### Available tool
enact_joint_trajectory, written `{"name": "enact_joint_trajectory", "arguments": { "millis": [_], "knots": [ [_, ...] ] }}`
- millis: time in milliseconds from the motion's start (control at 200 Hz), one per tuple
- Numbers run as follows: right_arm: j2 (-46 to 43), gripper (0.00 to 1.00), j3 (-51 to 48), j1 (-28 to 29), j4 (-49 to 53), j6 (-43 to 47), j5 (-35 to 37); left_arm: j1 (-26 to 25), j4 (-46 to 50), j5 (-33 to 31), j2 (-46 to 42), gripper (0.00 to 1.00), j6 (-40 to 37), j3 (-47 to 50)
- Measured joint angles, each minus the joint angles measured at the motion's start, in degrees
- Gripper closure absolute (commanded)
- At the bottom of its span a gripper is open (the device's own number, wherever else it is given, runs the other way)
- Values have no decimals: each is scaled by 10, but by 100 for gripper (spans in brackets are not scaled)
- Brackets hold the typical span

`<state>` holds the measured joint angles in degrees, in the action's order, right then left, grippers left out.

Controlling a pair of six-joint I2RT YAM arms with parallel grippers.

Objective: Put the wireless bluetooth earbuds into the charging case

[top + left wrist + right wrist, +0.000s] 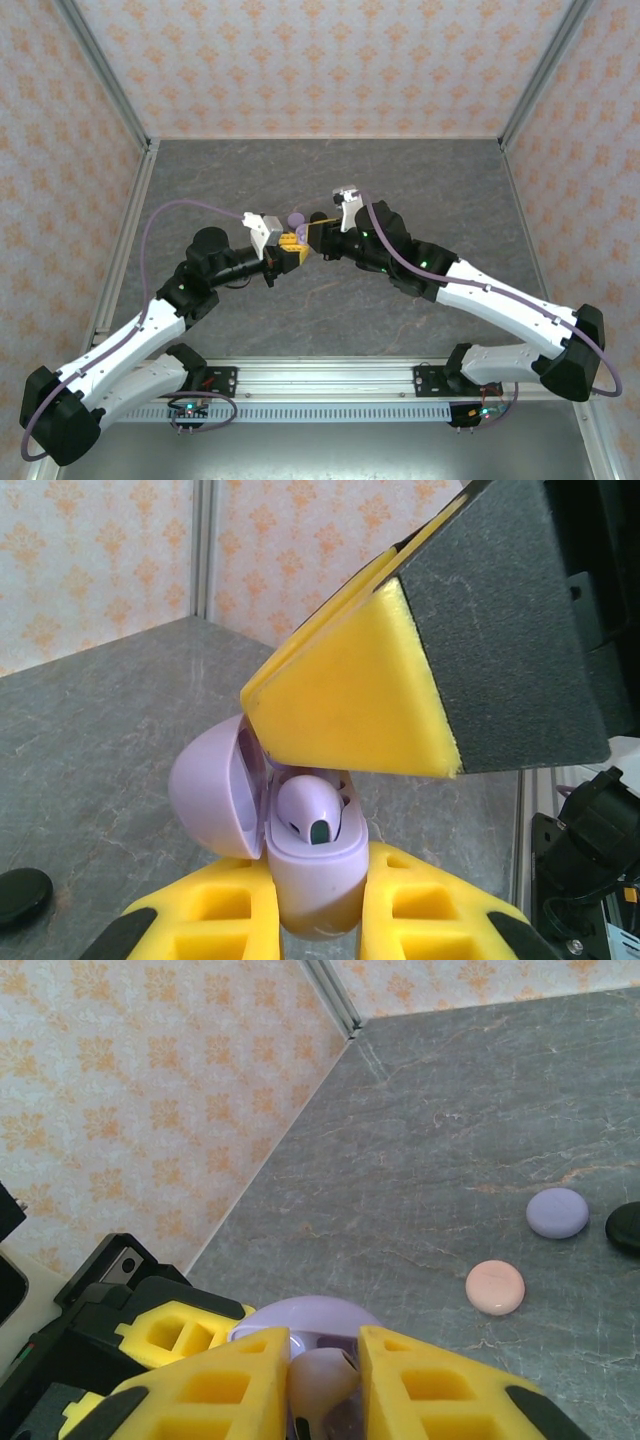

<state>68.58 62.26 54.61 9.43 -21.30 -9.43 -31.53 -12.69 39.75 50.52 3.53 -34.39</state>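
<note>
My left gripper (318, 912) is shut on the body of a pale lavender charging case (315, 875) and holds it upright above the table, its lid (210, 795) swung open to the left. A lavender earbud (310, 815) sits head-up in the case's near slot. My right gripper (325, 1385) reaches down over the case from the other side, and the same earbud (330, 1375) sits just beyond its open yellow fingertips. From above, the two grippers (291, 243) (318, 232) meet at mid-table with the case between them.
Three small round discs lie on the grey table beyond the case: a lavender disc (557, 1212), a pink disc (495, 1287) and a black disc (625, 1225) at the frame edge. A black disc (22, 893) lies low on the left. Patterned walls enclose the table.
</note>
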Motion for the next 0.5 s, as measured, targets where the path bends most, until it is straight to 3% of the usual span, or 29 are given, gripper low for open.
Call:
{"name": "enact_joint_trajectory", "arguments": {
  "millis": [325,500],
  "knots": [
    [0,57,24,1,35,20,6,0,0,0,0,100,0,0],
    [-9,39,50,-6,62,43,4,0,0,0,0,100,0,0]
  ]
}}
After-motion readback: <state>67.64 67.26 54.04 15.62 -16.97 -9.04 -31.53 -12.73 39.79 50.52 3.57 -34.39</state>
